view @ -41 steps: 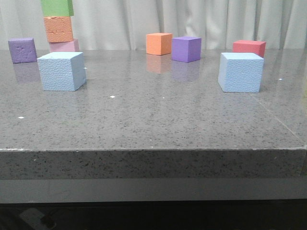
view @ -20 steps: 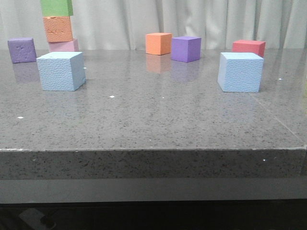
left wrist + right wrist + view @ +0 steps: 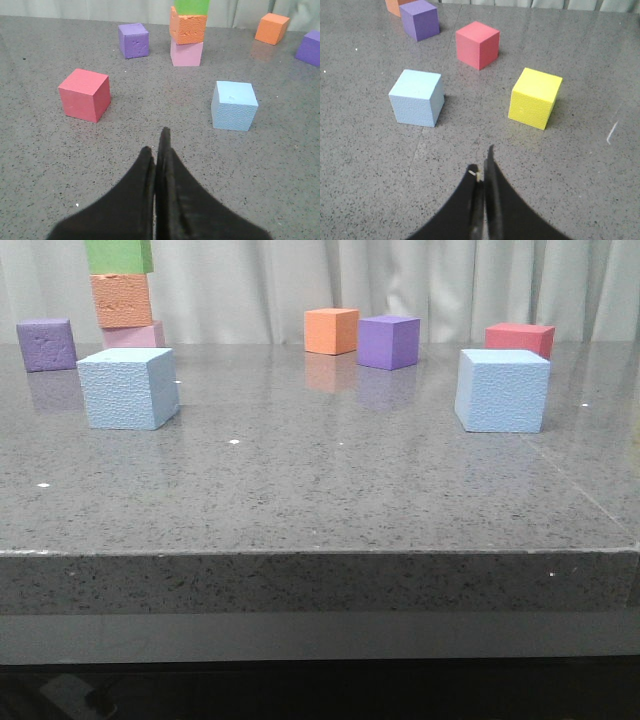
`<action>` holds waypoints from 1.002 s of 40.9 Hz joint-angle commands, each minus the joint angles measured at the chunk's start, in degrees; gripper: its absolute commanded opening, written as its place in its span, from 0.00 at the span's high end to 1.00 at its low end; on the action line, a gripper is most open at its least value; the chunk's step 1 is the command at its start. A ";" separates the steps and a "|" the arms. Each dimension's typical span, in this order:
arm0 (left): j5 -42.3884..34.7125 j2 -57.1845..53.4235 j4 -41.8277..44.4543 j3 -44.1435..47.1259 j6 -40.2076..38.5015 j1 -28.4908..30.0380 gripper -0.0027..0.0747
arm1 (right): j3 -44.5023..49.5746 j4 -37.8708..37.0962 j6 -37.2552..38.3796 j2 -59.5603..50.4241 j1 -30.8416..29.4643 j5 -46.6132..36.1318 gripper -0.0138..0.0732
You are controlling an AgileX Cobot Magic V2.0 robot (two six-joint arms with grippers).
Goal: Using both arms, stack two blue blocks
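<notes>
Front view showed a grey speckled counter (image 3: 320,490) with the two blue blocks well apart: the left blue block (image 3: 129,388) sat toward the left side, and the right blue block (image 3: 501,390) sat toward the right side, each resting flat on the counter and touching nothing else. Behind the left blue block rose a stack of a pink cube (image 3: 133,335), an orange cube (image 3: 122,300) and a green cube (image 3: 119,255), with a purple cube (image 3: 46,344) just to its left. Near the back middle stood a second orange cube (image 3: 331,331) beside a second purple cube (image 3: 388,342), and a red cube (image 3: 519,339) lay behind the right blue block. Neither arm appeared in this view.

From the left wrist, the left tool (image 3: 159,150) had its two dark fingers pressed together, holding nothing, raised over bare counter. The left blue block (image 3: 234,105) lay ahead of it and off to one side, apart from the fingers, with another red cube (image 3: 84,94) on the opposite side.

From the right wrist, the right tool (image 3: 484,167) was likewise pressed together and held nothing. The right blue block (image 3: 417,97) lay ahead of it, clear of the fingers, with a yellow cube (image 3: 535,98) near it on the other side and the red cube (image 3: 477,44) farther on.
</notes>
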 commanded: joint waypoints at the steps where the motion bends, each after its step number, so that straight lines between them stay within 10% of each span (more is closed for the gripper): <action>1: -4.67 0.88 0.00 -1.52 -0.34 -0.28 0.84 | -1.90 0.26 -0.39 0.71 -0.21 -5.32 0.56; 6: -6.13 0.88 0.00 -1.52 -0.23 -0.28 0.47 | -1.90 0.40 -0.59 0.76 -0.21 -5.32 0.30; 11: -6.97 0.88 -0.53 -1.52 -0.23 -0.28 0.21 | -1.90 0.40 -0.59 0.76 -0.21 -5.27 0.28; 41: -6.97 0.88 -1.56 -1.52 -0.23 -0.28 0.21 | -2.60 5.15 -0.59 1.54 -0.21 -3.44 0.27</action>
